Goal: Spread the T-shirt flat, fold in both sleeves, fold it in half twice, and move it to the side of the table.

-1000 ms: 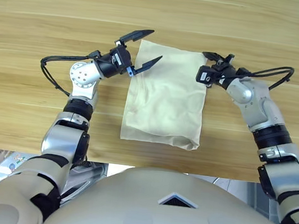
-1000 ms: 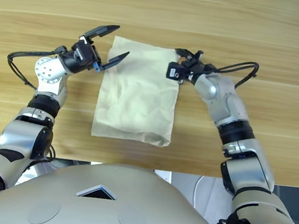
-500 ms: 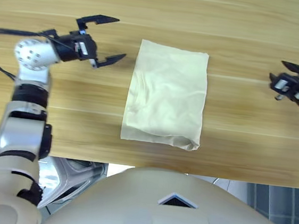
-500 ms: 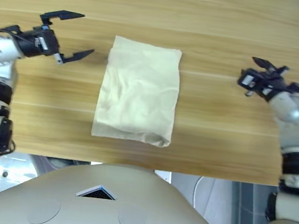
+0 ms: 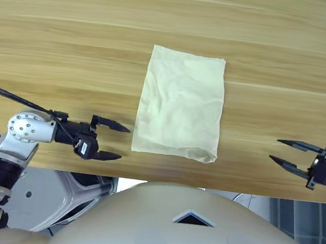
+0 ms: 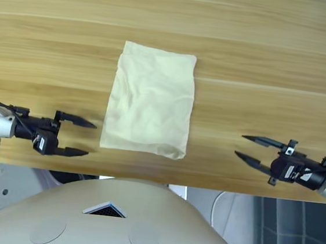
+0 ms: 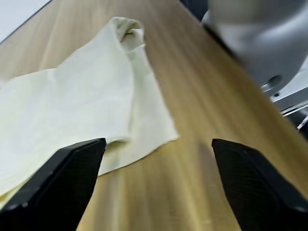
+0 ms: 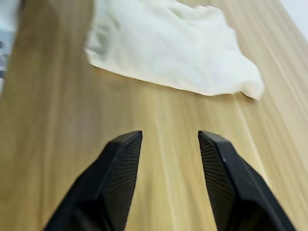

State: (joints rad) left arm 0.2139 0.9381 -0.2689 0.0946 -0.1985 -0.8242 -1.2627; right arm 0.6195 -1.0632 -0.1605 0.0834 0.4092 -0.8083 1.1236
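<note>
The pale yellow T-shirt (image 5: 180,103) lies folded into a tall rectangle in the middle of the wooden table (image 5: 72,42), its near edge close to the table's front edge. My left gripper (image 5: 117,143) hangs open by the front edge, a short way left of the shirt's near left corner, holding nothing. My right gripper (image 5: 281,152) is open too, raised over the table at the front right, well clear of the shirt. The left wrist view has the shirt (image 7: 77,101) just ahead of the open fingers; the right wrist view has the shirt (image 8: 173,45) farther off.
Bare wood stretches to the left, right and far side of the shirt. The table's front edge (image 5: 231,190) runs just below both grippers, with floor beyond it.
Both arms have drawn away from the shirt's far corners, swung outward, then moved back to the table's front edge. The folded shirt has stayed where it was.
</note>
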